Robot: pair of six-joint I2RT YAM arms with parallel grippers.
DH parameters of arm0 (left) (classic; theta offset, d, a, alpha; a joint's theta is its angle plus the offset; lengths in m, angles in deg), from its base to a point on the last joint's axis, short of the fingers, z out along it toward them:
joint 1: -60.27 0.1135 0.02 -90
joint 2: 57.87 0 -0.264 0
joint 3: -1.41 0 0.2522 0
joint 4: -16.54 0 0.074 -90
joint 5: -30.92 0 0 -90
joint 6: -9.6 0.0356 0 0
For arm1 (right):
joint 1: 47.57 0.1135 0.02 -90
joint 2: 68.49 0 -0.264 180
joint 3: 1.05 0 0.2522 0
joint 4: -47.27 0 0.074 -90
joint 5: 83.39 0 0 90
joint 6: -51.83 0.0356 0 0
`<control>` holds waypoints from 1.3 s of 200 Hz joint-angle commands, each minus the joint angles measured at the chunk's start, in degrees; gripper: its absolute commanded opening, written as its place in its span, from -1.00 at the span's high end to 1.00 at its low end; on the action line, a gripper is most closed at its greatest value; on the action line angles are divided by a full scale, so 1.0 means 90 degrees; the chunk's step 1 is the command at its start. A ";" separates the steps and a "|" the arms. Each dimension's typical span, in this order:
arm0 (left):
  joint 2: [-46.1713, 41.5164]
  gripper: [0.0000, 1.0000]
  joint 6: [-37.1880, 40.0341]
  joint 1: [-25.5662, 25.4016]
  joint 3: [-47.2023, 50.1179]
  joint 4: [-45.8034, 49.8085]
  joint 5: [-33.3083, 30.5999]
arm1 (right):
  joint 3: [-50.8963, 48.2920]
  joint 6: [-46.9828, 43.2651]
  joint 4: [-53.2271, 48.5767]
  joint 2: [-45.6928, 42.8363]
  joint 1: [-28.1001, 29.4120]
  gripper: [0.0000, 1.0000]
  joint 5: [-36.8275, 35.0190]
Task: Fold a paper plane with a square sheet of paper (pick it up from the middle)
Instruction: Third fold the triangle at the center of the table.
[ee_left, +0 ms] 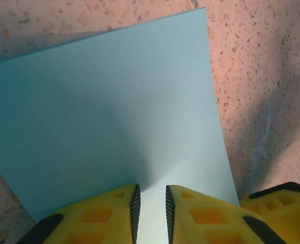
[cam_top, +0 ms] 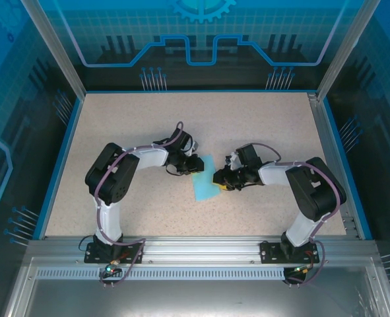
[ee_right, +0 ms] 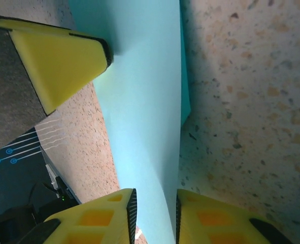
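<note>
The square sheet of paper [cam_top: 203, 185] is light blue and lies on the speckled table between the two arms. It looks folded over, with a lower layer edge showing in the right wrist view. My left gripper [cam_top: 196, 165] meets it from the left. Its jaws [ee_left: 151, 189] stand a narrow gap apart, with the sheet [ee_left: 114, 91] running between them. My right gripper [cam_top: 220, 177] comes in from the right. Its jaws [ee_right: 154, 193] are also slightly apart, and a raised edge of the sheet [ee_right: 139, 91] passes between them. The paper plane is out of view.
The two grippers are very close together over the sheet. A left finger [ee_right: 58, 61] shows in the right wrist view, and a right finger [ee_left: 276, 198] in the left wrist view. The speckled table [cam_top: 115, 119] has a blue rim and metal posts around it.
</note>
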 commanded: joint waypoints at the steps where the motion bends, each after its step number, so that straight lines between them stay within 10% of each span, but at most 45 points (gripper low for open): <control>1: -0.0338 0.50 0.0328 -0.0005 -0.0092 0.0293 0.0094 | 0.0241 0.0032 -0.0037 0.0161 -0.0050 0.44 0.0033; 90: -0.1734 0.07 0.0202 -0.0329 0.0726 -0.0074 -0.0204 | 0.0489 -0.0252 -0.0305 0.0398 -0.0335 0.56 0.0422; 260: -0.1992 -0.24 0.1724 -0.3593 0.1152 0.0433 -0.4689 | 0.1035 -0.0604 -0.1357 0.0450 -0.0384 0.79 0.0623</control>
